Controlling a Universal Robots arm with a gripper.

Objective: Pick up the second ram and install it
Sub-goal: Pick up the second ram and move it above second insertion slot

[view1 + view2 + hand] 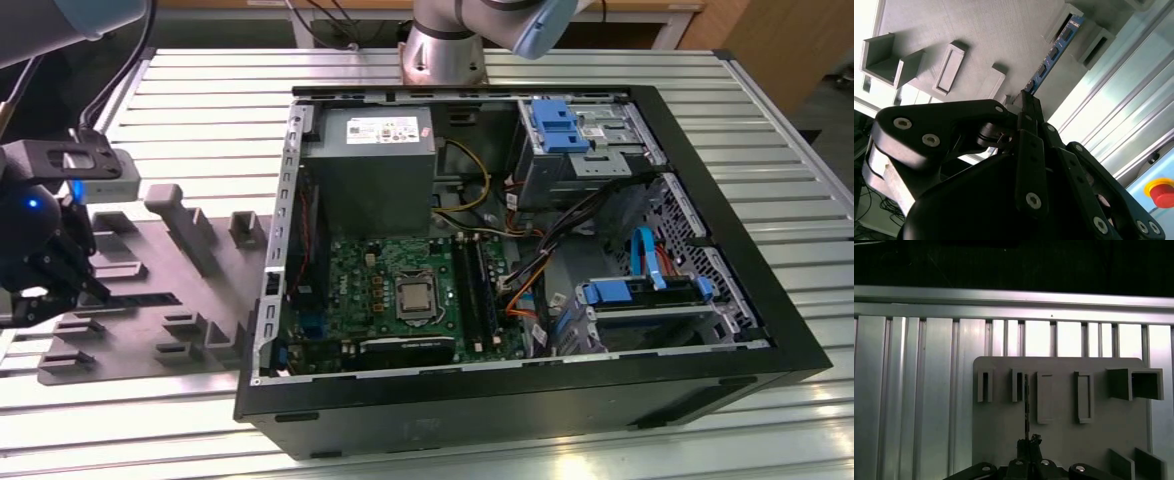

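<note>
The second ram (1054,52) is held above the grey tray (979,40), clear of the raised slot blocks. The gripper (1024,100) appears pressed together on the stick's near end, pinching the thin board across its faces. The open computer case (534,390) sits well apart, its motherboard (400,290) lying flat inside, facing up.

Ribbed bare-metal table (200,90), bright and reflective; matt grey moulded-plastic tray (999,420); tool (1021,100) of smooth black links, slight sheen, metal screw heads; blue-green circuit-board second ram (1053,50).
</note>
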